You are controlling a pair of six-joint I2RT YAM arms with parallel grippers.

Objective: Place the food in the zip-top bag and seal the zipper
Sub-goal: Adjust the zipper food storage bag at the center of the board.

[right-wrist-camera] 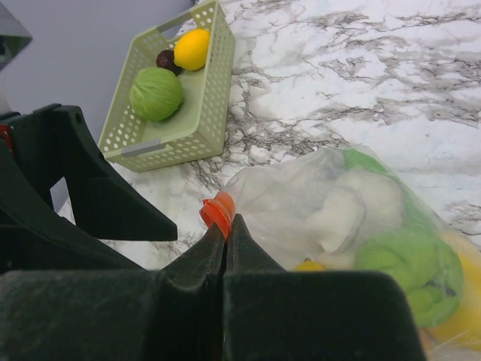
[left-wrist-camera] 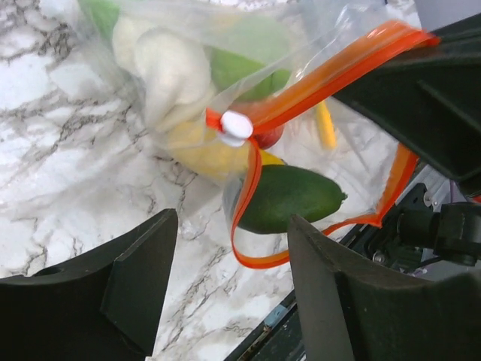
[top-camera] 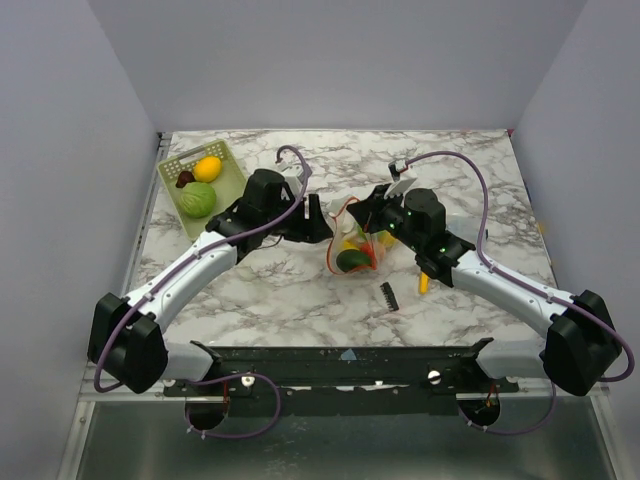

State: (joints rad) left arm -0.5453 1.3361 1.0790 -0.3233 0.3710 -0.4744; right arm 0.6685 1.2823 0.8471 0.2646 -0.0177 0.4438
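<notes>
The zip-top bag point(top-camera: 355, 250) lies mid-table, holding several pieces of food: a dark green one point(left-wrist-camera: 289, 197), a whitish one point(left-wrist-camera: 173, 71), a yellow one point(left-wrist-camera: 203, 150) and a light green one point(right-wrist-camera: 409, 263). Its red-orange zipper point(left-wrist-camera: 331, 75) carries a white slider point(left-wrist-camera: 237, 124) and hangs in an open loop around the dark green piece. My right gripper point(right-wrist-camera: 226, 222) is shut on one end of the zipper strip point(right-wrist-camera: 219, 209); it also shows in the top view point(top-camera: 368, 210). My left gripper point(left-wrist-camera: 229, 226) is open and empty just left of the bag point(top-camera: 318, 218).
A light green slotted basket point(top-camera: 228, 165) at the back left holds a yellow fruit point(top-camera: 208, 168), a green cabbage point(top-camera: 198, 199) and a small dark item point(top-camera: 185, 180). A small black object point(top-camera: 388, 295) and a yellow-handled tool point(top-camera: 424, 283) lie near the front, right of the bag.
</notes>
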